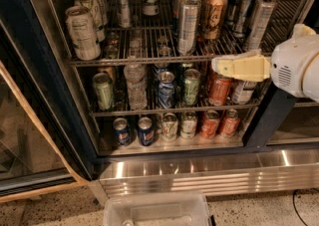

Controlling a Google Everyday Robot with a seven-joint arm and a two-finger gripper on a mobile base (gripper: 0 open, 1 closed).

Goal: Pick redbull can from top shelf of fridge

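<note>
The redbull can (pixel 188 25), tall, slim and silver with blue patches low down, stands upright at the front of the top shelf (pixel 144 60) of the fridge (pixel 47 70), about mid-width. My gripper (pixel 222 66), cream-coloured on a white wrist, reaches in from the right. It points left, level with the shelf's front rail, to the right of the can and a little below it, and apart from it. It holds nothing that I can see.
An orange-brown tall can (pixel 214 15) and a plainer silver slim can (pixel 259 21) stand right of the redbull can. Big white cans (pixel 82 32) stand at the left. Lower racks hold shorter cans. The ribbed steel base (pixel 199 172) and a clear plastic bin (pixel 157 210) lie below.
</note>
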